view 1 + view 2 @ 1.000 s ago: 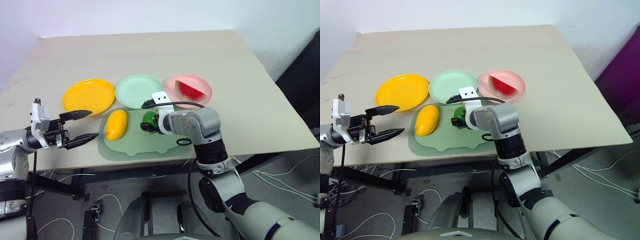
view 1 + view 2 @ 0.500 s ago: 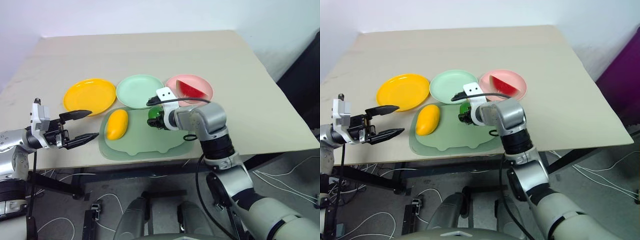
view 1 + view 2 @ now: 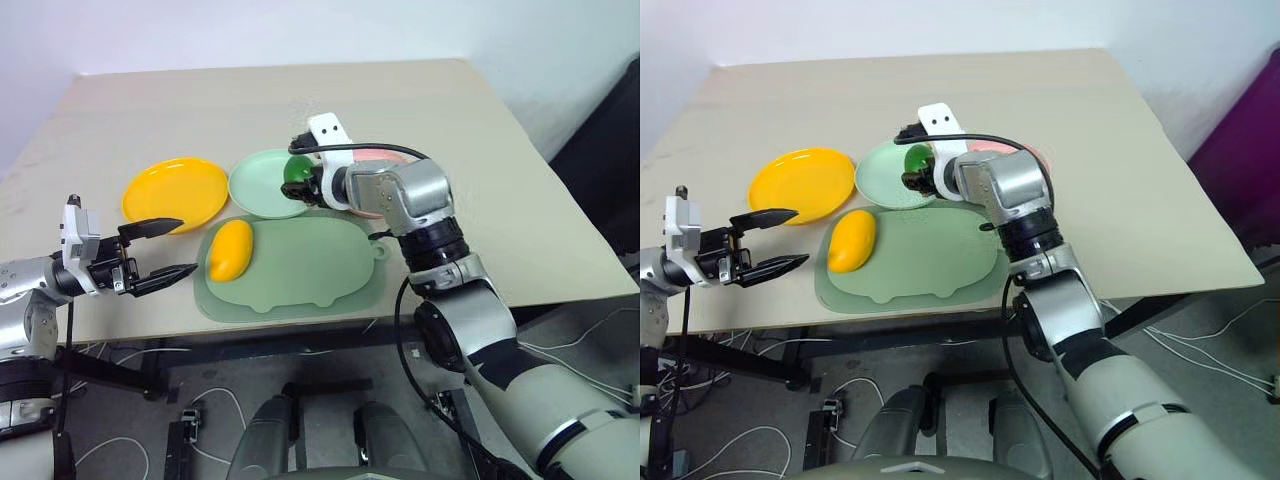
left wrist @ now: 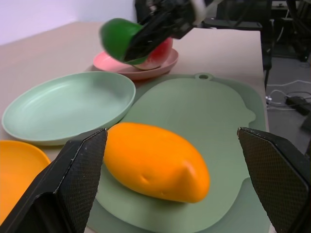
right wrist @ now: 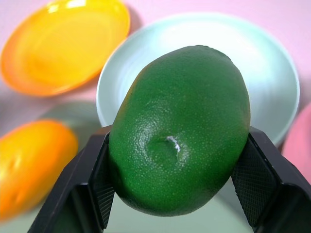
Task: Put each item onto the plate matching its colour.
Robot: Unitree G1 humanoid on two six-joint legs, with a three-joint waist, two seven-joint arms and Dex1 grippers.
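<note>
The dark green fruit (image 5: 180, 128) sits clamped between the two fingers of my right gripper (image 3: 300, 172), held in the air over the near right rim of the mint green plate (image 3: 262, 184), and that is the relation the next move turns on: the plate lies just ahead of and below the fruit, toward the table's far edge, so I judge only a short carry and a drop remain. In the right wrist view the fruit's long axis runs tilted upward across the fingers, its dimpled end facing the camera, with the plate's bowl showing behind it. The right arm is plainly the nearer one to this plate. The pink plate (image 4: 119, 67) stands just to the right of the green one, carrying the red watermelon wedge (image 4: 160, 51); from the head camera my right arm covers most of both, and I make them out best from the left wrist. The yellow-orange plate (image 3: 176, 192) lies bare toward the table's left edge, well apart from the fruit. The mango (image 3: 230, 250) rests on the left part of the pale green mat (image 3: 300, 270) by the table's near edge, its long axis running roughly near to far, not yet on its plate. My left gripper (image 3: 160, 250) hovers off the table's near left corner with its fingers spread and nothing between them, pointing toward the mango. I cannot tell how high the fruit hangs above the plate.
</note>
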